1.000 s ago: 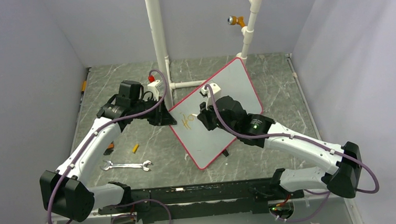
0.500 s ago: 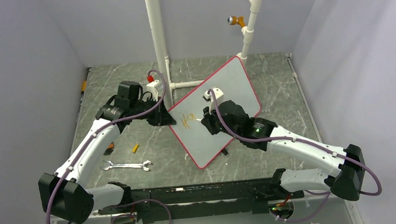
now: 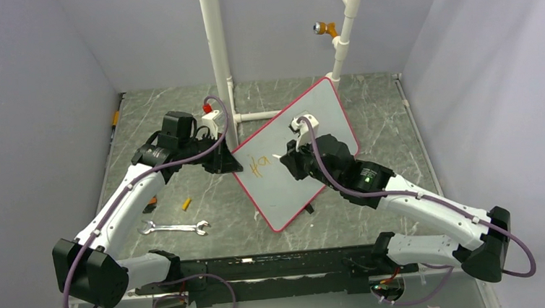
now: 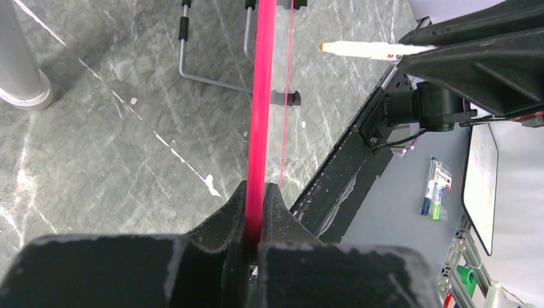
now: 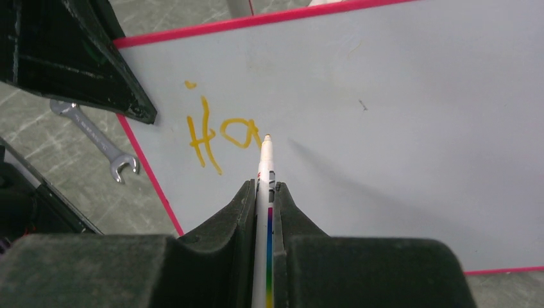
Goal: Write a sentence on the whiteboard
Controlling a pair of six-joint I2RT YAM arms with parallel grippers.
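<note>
Whiteboard (image 3: 276, 193) on grey marbled table (image 3: 386, 117), lilac walls (image 3: 34, 105)

The left arm was extended forward and inward, the left hand (image 4: 256, 192) clamped on the whiteboard (image 5: 385, 96) edge. The right arm was angled inward, the right hand (image 5: 265, 191) closed around a marker (image 5: 265, 160).

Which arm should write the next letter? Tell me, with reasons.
Right. The right end effector grips the marker, its tip beside the letters "Ha" on the board. The left end effector is clamped on the board's red frame, steadying it.
</note>
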